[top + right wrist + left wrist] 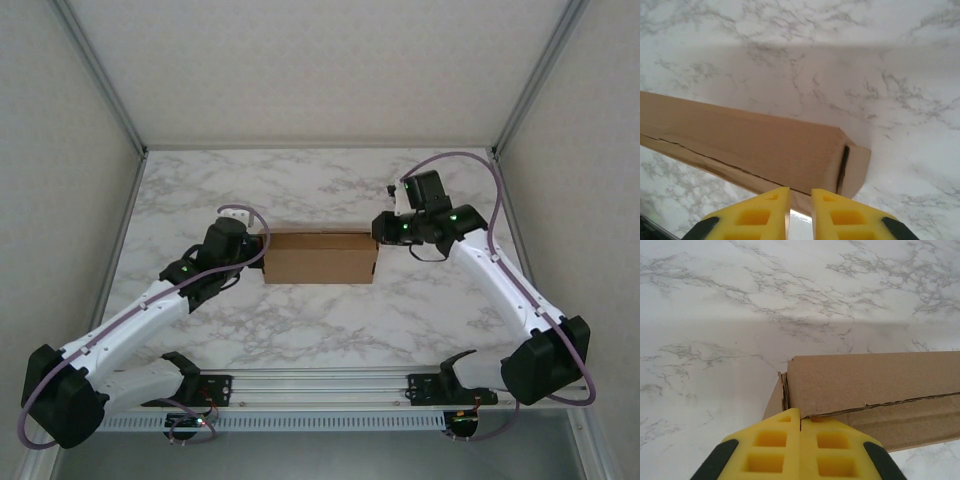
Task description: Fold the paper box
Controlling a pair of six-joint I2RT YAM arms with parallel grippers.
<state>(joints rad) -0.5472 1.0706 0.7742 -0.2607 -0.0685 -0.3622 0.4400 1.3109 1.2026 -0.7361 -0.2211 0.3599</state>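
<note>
The paper box [320, 257] lies in the middle of the table [300, 190], with its long axis going from left to right in the top view. It sits exactly between the two grippers. The left gripper [262, 246] touches its left short end and the right gripper [378, 236] is at its right short end, so neither arm is nearer. In the left wrist view the yellow fingers [770, 450] are pressed together with nothing between them, their tips against the box's corner. The right gripper's fingers [765, 212] leave a narrow gap at the box's lower edge; whether they pinch cardboard I cannot tell. Both arms reach forward and bend inward toward the box.
</note>
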